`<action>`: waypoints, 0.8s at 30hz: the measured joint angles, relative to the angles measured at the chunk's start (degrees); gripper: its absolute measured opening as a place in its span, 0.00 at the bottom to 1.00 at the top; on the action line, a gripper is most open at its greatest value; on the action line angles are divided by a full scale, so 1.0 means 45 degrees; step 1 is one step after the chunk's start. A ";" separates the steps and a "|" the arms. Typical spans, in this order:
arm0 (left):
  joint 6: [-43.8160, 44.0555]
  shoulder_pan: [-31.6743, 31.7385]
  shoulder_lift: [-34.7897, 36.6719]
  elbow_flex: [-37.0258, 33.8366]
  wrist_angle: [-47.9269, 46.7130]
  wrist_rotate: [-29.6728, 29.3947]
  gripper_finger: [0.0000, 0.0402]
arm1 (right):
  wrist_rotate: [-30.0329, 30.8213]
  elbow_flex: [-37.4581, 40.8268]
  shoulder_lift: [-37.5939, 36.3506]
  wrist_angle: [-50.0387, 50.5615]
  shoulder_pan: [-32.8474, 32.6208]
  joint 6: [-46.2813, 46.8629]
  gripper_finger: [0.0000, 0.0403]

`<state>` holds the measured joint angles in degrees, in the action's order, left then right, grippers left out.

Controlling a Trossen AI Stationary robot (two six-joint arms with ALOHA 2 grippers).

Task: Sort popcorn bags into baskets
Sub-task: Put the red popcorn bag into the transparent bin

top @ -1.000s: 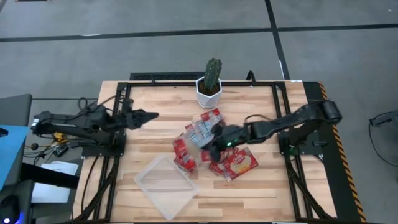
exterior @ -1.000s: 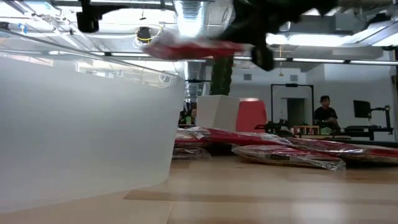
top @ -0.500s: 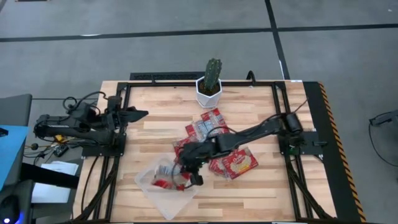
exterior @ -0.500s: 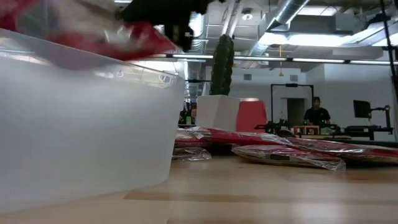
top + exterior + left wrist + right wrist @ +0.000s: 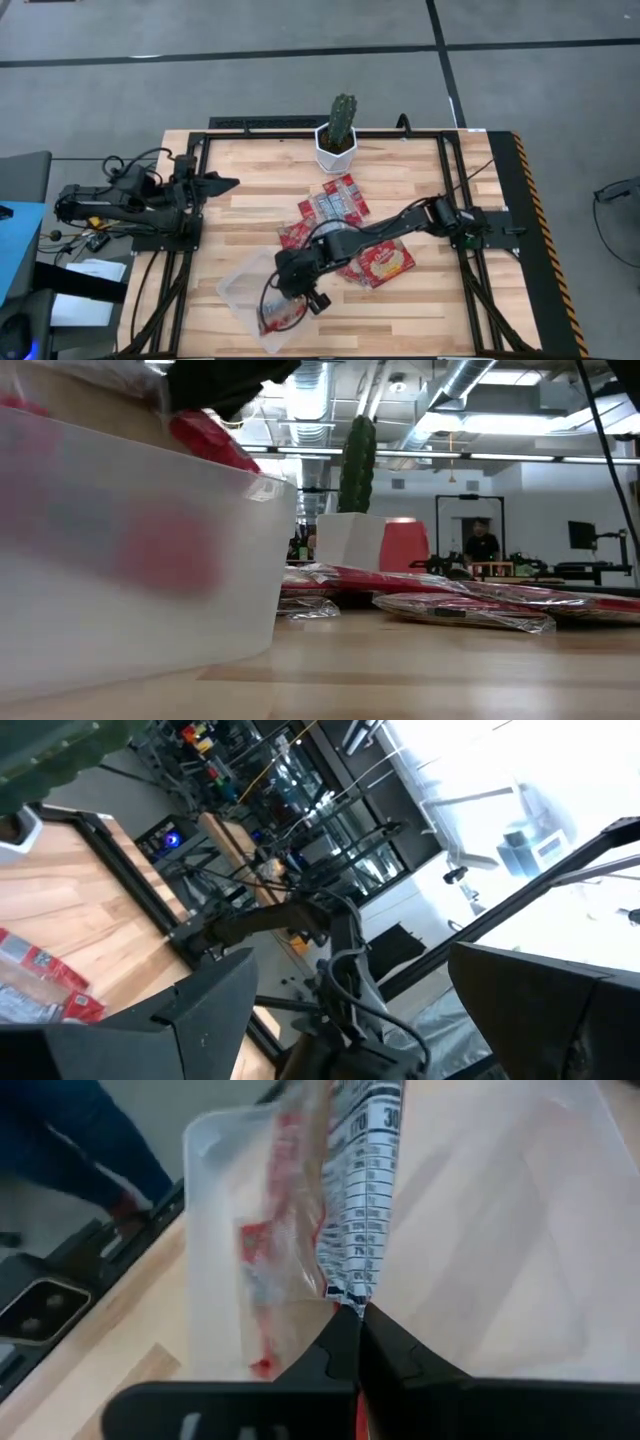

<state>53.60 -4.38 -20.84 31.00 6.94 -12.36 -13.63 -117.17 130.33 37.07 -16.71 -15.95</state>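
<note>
My right gripper [image 5: 296,292] reaches over the clear plastic tray [image 5: 240,285] near the table's front edge, shut on a red and silver-white popcorn bag [image 5: 282,315]. The right wrist view shows that bag [image 5: 330,1210] running away from the fingers into the tray [image 5: 210,1230]. The remaining red bags [image 5: 345,235] lie in a flat heap at mid-table. In the low view the tray [image 5: 130,560] fills the left, with a red bag [image 5: 210,440] above its rim. My left gripper [image 5: 228,183] hovers open at the table's left side. My right gripper pinches the popcorn bag by one end edge [image 5: 352,1302], next to its printed silver-white panel, between its two shut fingers. It comes from above, slanting down toward the tray. The bag hangs away from the fingers into the tray; whether its far end touches the tray floor, I cannot tell.
A white hexagonal pot with a green cactus [image 5: 338,140] stands near the far edge, behind the heap. Dark frame rails run along the table's left, right and far sides. Bare wood lies between the heap and the left arm. A person [image 5: 482,545] sits far back in the room.
My right gripper carried a bag, lifted clear of the heap, toward the table's near-left and down over the tray, staying shut; the bag now hangs inside the tray. My left gripper drew back a little toward the left edge, then kept still.
</note>
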 joint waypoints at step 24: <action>0.0030 -0.0005 -0.0126 0.0000 -0.2024 -0.1484 0.79 | 0.3820 0.0064 -0.2582 0.4745 0.0879 0.2496 0.53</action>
<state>53.74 -4.40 -21.41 31.00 -2.17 -19.04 3.56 -116.88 118.71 58.42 -12.76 -4.72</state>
